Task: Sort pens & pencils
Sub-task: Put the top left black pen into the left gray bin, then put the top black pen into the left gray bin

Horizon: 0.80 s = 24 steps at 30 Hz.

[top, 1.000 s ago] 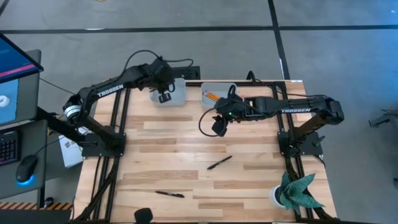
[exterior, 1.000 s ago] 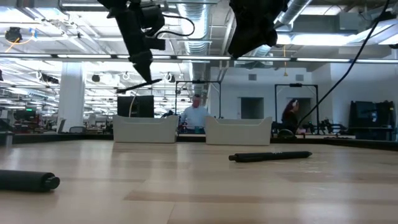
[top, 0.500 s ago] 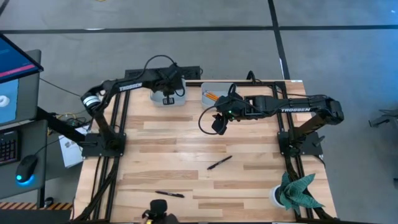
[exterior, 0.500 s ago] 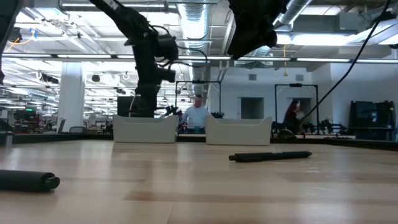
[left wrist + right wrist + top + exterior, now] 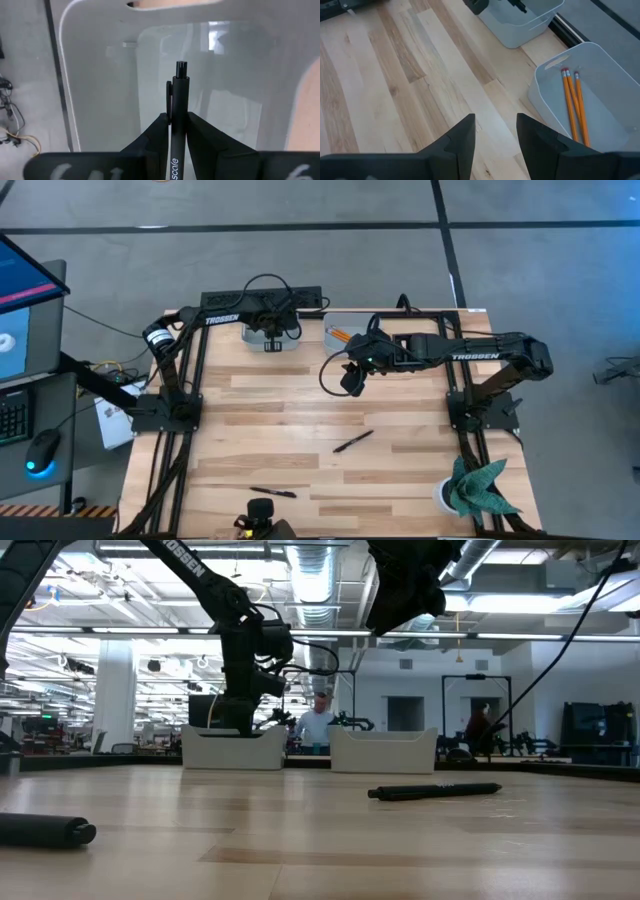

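You've got three orange pencils [image 5: 572,102] in a pale grey-white bin [image 5: 615,65], and a black pen [image 5: 177,120] with white lettering over the matching pale bin [image 5: 100,75]. Your table [image 5: 270,415] is light wood in blond and tan planks, with two more black pens [image 5: 352,441] on it. Arms are black with white lettering; teal plant [image 5: 478,488] at the corner.

Even, bright overhead light falls on the table [image 5: 280,420] with only faint shadows. In the low view, ceiling lights [image 5: 560,602] glare and the nearest pen [image 5: 45,830] is blurred.
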Each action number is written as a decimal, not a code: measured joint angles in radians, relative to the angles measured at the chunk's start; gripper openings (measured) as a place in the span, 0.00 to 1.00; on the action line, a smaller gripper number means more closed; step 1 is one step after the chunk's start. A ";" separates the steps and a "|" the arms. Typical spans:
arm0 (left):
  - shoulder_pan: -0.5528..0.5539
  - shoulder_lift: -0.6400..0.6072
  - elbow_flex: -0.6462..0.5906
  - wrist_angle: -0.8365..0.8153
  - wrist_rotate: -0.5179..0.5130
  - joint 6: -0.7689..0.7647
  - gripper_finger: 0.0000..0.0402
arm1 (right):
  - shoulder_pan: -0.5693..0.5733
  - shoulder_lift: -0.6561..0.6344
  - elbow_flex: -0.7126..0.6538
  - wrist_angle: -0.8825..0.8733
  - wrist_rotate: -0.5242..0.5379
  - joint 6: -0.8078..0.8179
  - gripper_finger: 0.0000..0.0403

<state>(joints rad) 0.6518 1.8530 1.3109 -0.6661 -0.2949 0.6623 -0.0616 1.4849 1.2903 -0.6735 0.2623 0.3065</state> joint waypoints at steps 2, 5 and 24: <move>0.000 0.000 0.000 0.013 -0.003 -0.037 0.12 | 0.000 0.000 0.000 0.000 0.000 0.000 0.41; 0.000 0.000 0.000 0.012 -0.002 -0.062 0.12 | 0.000 0.000 0.000 0.000 0.000 0.000 0.41; -0.003 -0.001 0.000 0.003 0.097 -0.018 0.21 | 0.000 0.000 0.000 0.000 0.000 0.000 0.41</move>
<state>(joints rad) 0.6491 1.8523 1.3109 -0.6632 -0.1974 0.6442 -0.0616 1.4849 1.2903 -0.6739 0.2619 0.3065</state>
